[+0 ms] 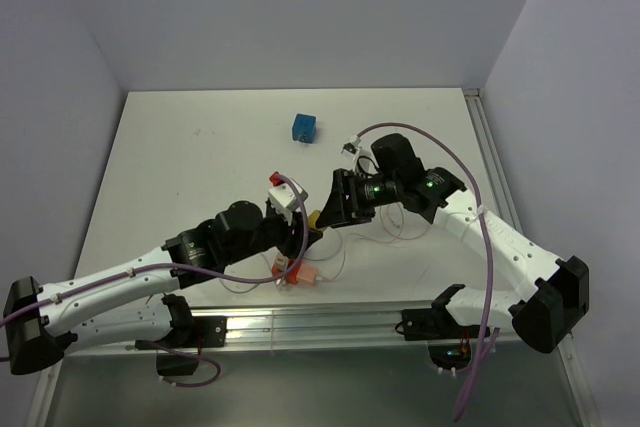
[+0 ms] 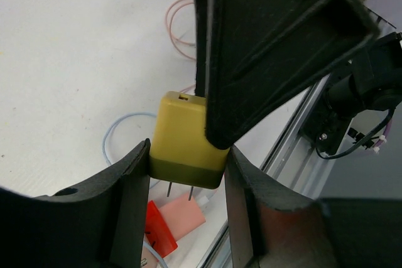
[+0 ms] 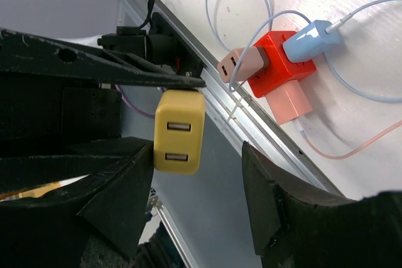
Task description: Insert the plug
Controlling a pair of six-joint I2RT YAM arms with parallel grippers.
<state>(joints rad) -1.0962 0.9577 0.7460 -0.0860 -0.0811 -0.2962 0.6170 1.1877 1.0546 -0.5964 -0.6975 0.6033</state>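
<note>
The plug (image 2: 185,139) is a yellow block with two metal prongs and two USB ports (image 3: 179,131). My left gripper (image 2: 188,153) is shut on its sides and holds it above the table near the front edge (image 1: 313,217). My right gripper (image 3: 198,158) is open around the plug. One of its fingers (image 3: 119,183) touches the plug's side and the other stands well apart. In the left wrist view a right finger (image 2: 270,48) overlaps the plug's upper right. A red socket cube (image 3: 276,61) lies on the table below.
The red cube (image 1: 293,270) carries two pink adapters (image 3: 242,64) and a light blue plug (image 3: 312,39), with thin cables looping around them. A blue cube (image 1: 304,127) sits further back. The table's metal front rail (image 3: 264,149) runs just below the grippers.
</note>
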